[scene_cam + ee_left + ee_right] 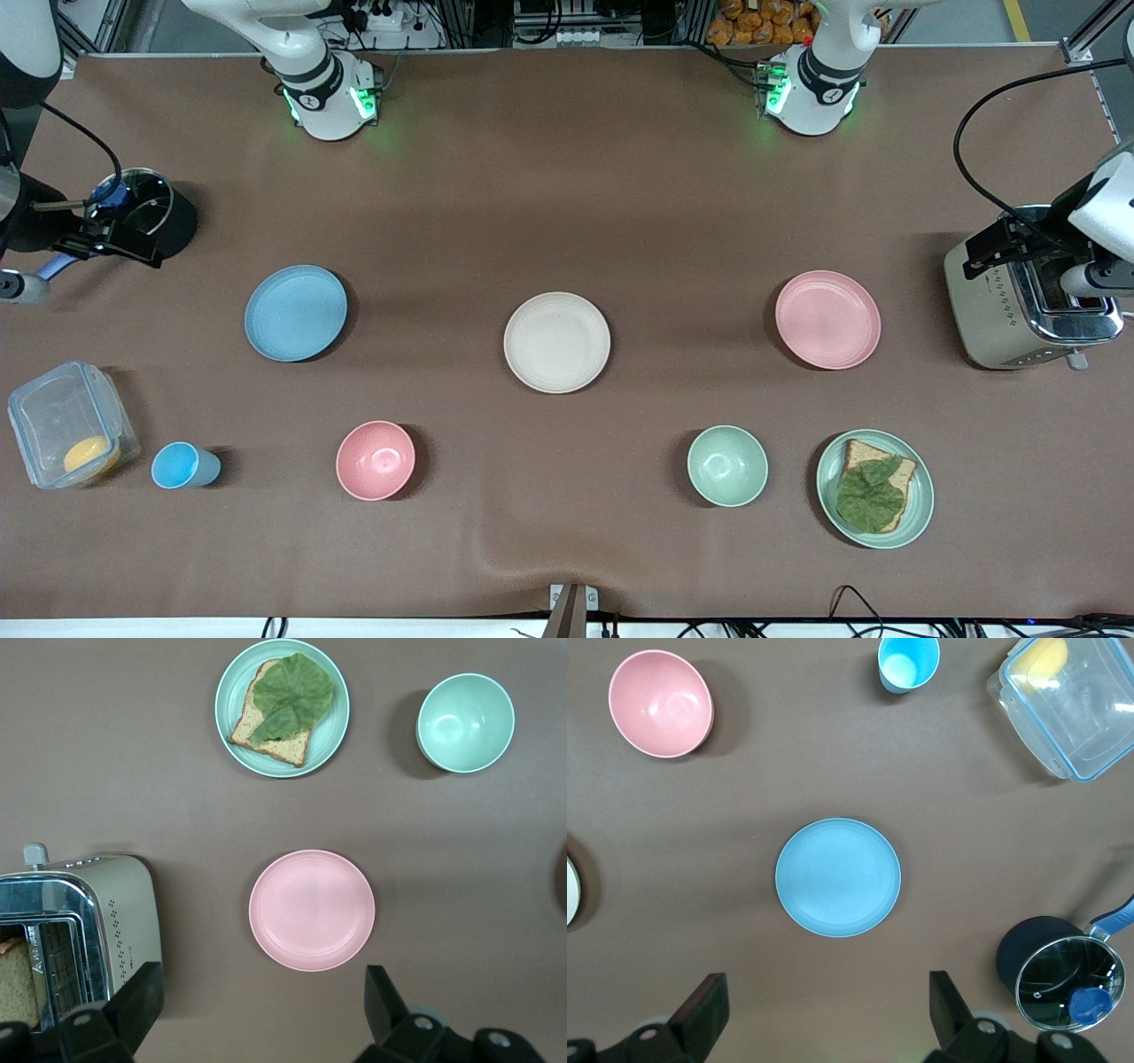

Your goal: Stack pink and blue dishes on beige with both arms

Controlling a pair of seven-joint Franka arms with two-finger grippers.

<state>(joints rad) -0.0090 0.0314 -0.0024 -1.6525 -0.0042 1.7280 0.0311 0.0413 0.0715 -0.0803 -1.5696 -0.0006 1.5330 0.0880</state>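
The beige plate (556, 342) lies at the middle of the table. The light blue plate (295, 313) lies toward the right arm's end, the pink plate (827, 319) toward the left arm's end, and all three rest flat and bare. My right gripper (113, 239) hangs high and open; in its wrist view the blue plate (838, 877) lies just past the spread fingers (700, 1010). My left gripper (997, 246) also hangs high and open, with the pink plate (312, 910) below and ahead of its fingers (383, 999). Neither gripper holds anything.
A pink bowl (376, 460), a blue cup (182, 465) and a clear box (66, 425) sit nearer the camera at the right arm's end, with a black pot (155, 217) farther back. A green bowl (727, 465), a green plate with bread (875, 488) and a toaster (1032, 301) stand at the left arm's end.
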